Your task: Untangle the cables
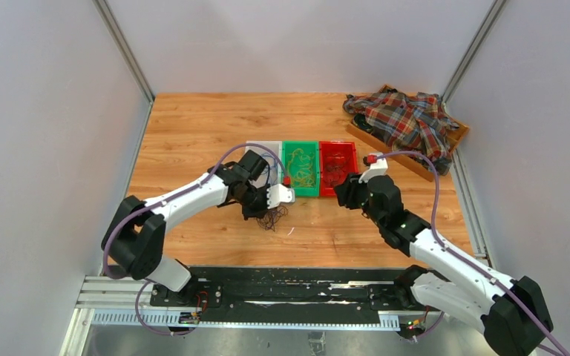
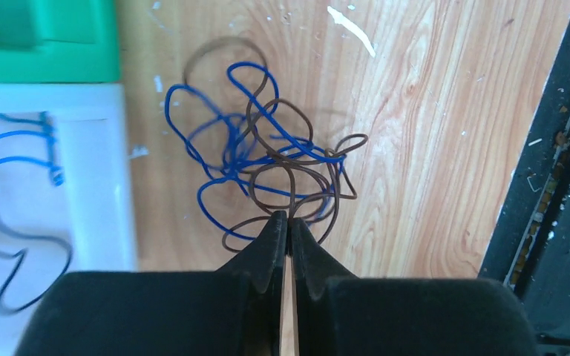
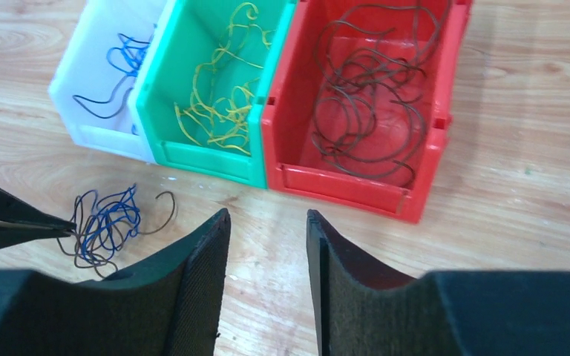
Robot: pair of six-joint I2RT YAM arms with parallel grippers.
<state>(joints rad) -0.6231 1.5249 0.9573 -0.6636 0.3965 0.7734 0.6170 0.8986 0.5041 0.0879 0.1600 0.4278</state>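
We found one clump of the cables (image 2: 267,163), blue and brown, on the worktop towards its near edge, just before the white of three bins (image 3: 100,137), the left gripper (image 2: 288,222) pinched shut on a brown strand at its edge, apparently to draw it free, the right gripper (image 3: 267,245) half-open and empty.

Counter (image 1: 215,126): pale grained wood, satin-smooth. White bin (image 3: 96,133), green bin (image 3: 200,159) and red bin (image 3: 341,185): glossy plastic. Cables (image 2: 297,153): smooth, plastic-sheathed. Shirt (image 1: 408,122): soft cloth. Right jaws: matt black, ribbed.

Loose blue-and-brown tangle of cables (image 2: 282,157)
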